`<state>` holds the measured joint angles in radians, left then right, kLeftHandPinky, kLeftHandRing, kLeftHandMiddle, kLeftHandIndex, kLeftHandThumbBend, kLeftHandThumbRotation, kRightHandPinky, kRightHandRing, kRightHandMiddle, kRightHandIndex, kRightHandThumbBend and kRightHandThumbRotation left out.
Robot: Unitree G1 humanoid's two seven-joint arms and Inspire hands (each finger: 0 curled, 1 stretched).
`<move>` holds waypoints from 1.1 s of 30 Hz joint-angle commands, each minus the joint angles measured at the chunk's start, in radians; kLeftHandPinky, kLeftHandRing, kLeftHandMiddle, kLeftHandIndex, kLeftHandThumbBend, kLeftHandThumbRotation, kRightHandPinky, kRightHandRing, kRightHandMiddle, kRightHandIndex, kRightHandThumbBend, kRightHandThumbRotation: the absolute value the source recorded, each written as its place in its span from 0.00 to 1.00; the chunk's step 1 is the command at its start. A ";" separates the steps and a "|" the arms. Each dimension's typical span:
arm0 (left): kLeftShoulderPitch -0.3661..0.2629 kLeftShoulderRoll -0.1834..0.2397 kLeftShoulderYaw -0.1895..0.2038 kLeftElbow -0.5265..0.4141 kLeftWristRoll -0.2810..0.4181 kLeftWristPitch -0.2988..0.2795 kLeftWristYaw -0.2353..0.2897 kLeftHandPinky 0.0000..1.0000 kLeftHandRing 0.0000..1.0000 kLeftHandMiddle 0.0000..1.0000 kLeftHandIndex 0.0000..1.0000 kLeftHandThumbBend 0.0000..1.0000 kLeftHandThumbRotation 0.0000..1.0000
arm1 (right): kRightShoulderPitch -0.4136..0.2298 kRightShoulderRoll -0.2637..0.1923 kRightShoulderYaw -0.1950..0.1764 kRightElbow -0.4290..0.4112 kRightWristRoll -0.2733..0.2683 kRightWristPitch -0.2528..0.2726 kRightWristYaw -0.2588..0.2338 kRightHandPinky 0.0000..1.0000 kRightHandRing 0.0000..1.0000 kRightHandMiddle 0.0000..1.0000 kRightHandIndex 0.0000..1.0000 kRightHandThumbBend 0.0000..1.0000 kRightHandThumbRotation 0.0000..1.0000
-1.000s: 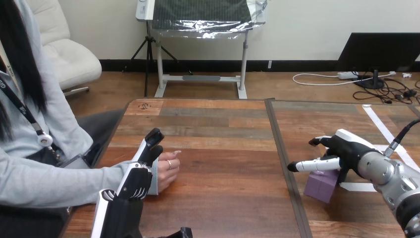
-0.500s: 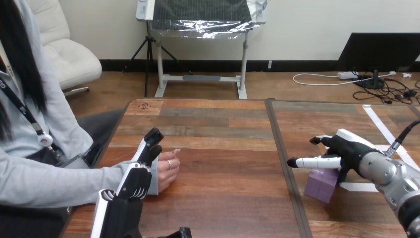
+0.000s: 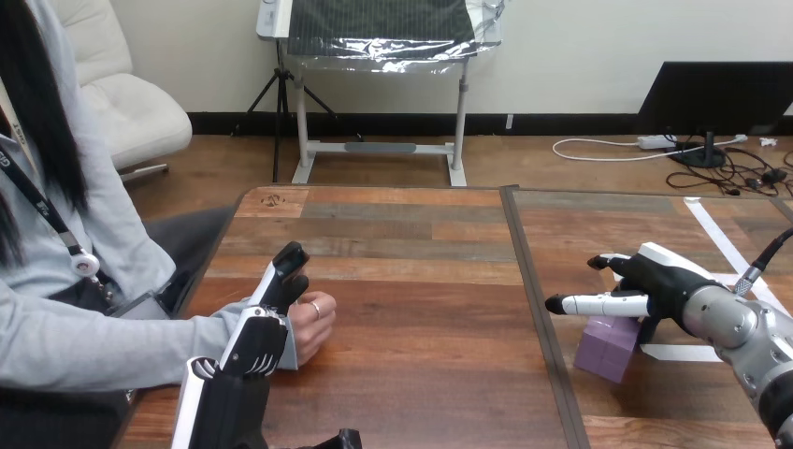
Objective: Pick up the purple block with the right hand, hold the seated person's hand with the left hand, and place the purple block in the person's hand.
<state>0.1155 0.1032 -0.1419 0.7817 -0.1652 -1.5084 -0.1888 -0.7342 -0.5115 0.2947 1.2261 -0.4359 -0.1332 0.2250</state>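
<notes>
The purple block (image 3: 606,347) lies on the right half of the table (image 3: 421,281). My right hand (image 3: 655,285) hovers just over its top, open, with one finger stretched left and the thumb spread above; I cannot tell if it touches. At the left, the person's hand (image 3: 313,323) rests on the table as a loose fist. My left hand (image 3: 257,339) is open well above the table, only overlapping the person's wrist in view: fingers stretched out away from me, thumb spread out on the near side.
White tape strips (image 3: 720,245) run across the right part of the table near my right hand. A dark seam (image 3: 528,281) splits the tabletop between the two hands. The person's forearm lies along the left edge.
The person's fingers have curled further in toward the palm. My right hand has closed slightly over the block. The left hand and the block have stayed put.
</notes>
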 commanded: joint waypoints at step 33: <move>-0.042 -0.002 0.009 -0.021 -0.009 -0.005 -0.002 0.94 0.97 0.96 0.91 1.00 0.57 | -0.038 -0.083 -0.039 -0.044 0.052 -0.103 0.187 0.22 0.34 0.45 1.00 1.00 0.55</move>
<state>0.1156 0.1025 -0.1416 0.7816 -0.1687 -1.5082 -0.1904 -0.7342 -0.5711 0.2756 1.2191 -0.4016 -0.2180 0.3934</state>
